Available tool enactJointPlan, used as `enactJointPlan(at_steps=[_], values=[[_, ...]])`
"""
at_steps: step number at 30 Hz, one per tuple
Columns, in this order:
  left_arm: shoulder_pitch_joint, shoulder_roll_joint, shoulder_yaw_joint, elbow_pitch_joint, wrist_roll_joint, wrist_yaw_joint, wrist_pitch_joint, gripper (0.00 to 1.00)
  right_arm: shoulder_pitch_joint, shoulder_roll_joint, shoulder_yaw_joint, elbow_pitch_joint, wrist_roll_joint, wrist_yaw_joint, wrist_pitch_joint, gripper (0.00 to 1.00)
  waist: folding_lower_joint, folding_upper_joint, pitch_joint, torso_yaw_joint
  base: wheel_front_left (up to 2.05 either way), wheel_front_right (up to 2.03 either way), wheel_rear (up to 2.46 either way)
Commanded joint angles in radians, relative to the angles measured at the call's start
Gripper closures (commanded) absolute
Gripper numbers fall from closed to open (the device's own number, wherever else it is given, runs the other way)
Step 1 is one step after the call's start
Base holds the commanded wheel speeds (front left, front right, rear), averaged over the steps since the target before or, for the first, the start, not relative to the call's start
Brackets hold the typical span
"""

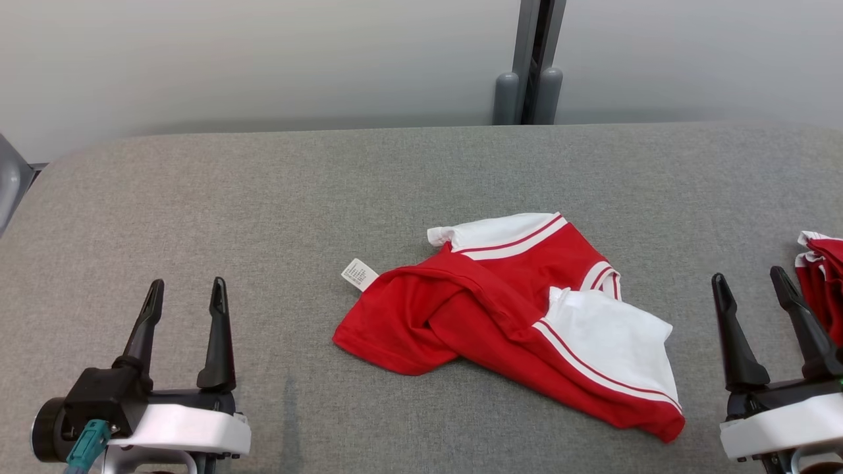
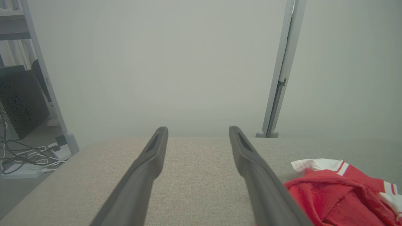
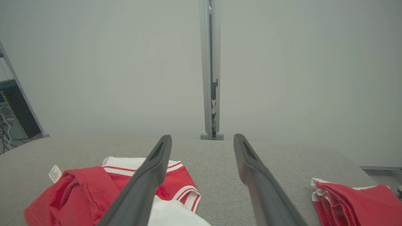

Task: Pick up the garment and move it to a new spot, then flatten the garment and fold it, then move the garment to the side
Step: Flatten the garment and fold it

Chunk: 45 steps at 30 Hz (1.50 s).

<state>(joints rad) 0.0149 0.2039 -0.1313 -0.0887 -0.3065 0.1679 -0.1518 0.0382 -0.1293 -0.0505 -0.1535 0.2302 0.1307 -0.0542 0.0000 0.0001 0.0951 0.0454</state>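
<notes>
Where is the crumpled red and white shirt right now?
In the head view the shirt lies crumpled on the grey table, between the left hand and the right hand, nearer the right one.

Left gripper (image 1: 188, 284) and right gripper (image 1: 748, 275): two long, tapering black fingers (image 1: 217, 336) on a black mount (image 1: 105, 394); white wrist shell (image 1: 178, 428); teal connector (image 1: 91, 441) at left.

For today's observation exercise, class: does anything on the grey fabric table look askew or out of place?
The red and white jersey shirt lies crumpled, twisted over itself, a white panel flopped across its red body and its white care label poking out sideways. Nothing looks torn or spilled.
</notes>
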Motion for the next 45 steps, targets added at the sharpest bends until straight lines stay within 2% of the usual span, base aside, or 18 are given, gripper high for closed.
enactJointPlan(at_steps=[1,12,17,22,27,36,41,42,43,44,45], values=[[0.002,0.004,-0.002,-0.001,0.007,0.003,0.001,0.0,0.013,0.0,-0.001,-0.009,0.002,0.0,0.005,0.0,0.0,-0.0001,-0.002,0.0,0.0,0.0,0.0],[-0.012,0.004,-0.017,-0.001,0.001,0.004,0.003,0.0,0.013,0.007,-0.004,-0.018,0.023,0.0,0.013,0.0,0.0,-0.0001,0.001,0.007,0.0,0.0,0.0],[-0.063,0.009,-0.029,0.001,-0.004,-0.013,0.02,0.0,-0.003,0.005,0.003,-0.019,0.031,0.0,0.011,0.0,0.0,-0.0001,0.016,0.007,0.0,0.0,0.0],[-0.156,0.011,-0.072,0.062,-0.045,-0.074,0.113,0.0,-0.03,-0.006,0.022,-0.018,0.039,0.0,0.008,0.0,0.0,-0.0001,0.055,-0.009,0.0,0.0,0.0],[-0.24,0.0,-0.112,0.213,-0.111,-0.142,0.238,0.0,-0.059,-0.014,0.052,-0.004,0.051,0.0,-0.003,0.0,0.0,-0.0001,0.098,-0.051,0.0,0.0,0.0],[-0.354,-0.024,-0.142,0.521,-0.201,-0.221,0.366,0.0,-0.099,-0.017,0.081,0.03,0.067,0.0,-0.033,0.0,0.0,-0.0001,0.166,-0.111,0.0,0.0,0.0],[-0.351,-0.053,-0.172,0.602,-0.259,-0.264,0.441,0.0,-0.107,-0.016,0.076,0.048,0.069,0.0,-0.045,0.0,0.0,-0.0001,0.176,-0.118,0.0,0.0,0.0],[-0.349,-0.049,-0.183,0.605,-0.26,-0.271,0.454,0.05,-0.108,-0.017,0.075,0.052,0.069,0.0,-0.047,0.0,0.0,-0.0001,0.176,-0.118,0.0,0.0,0.0],[-0.344,-0.05,-0.193,0.605,-0.268,-0.274,0.47,0.51,-0.108,-0.017,0.075,0.054,0.07,0.0,-0.048,0.0,0.0,-0.0001,0.175,-0.118,0.0,0.0,0.0],[-0.337,-0.054,-0.2,0.6,-0.282,-0.279,0.483,0.8,-0.109,-0.016,0.073,0.056,0.07,0.0,-0.05,0.0,0.0,-0.0001,0.175,-0.117,0.0,0.0,0.0],[-0.327,-0.056,-0.207,0.593,-0.291,-0.283,0.496,1.0,-0.109,-0.014,0.073,0.058,0.071,0.0,-0.051,0.0,0.0,-0.0001,0.172,-0.116,0.0,0.0,0.0]])
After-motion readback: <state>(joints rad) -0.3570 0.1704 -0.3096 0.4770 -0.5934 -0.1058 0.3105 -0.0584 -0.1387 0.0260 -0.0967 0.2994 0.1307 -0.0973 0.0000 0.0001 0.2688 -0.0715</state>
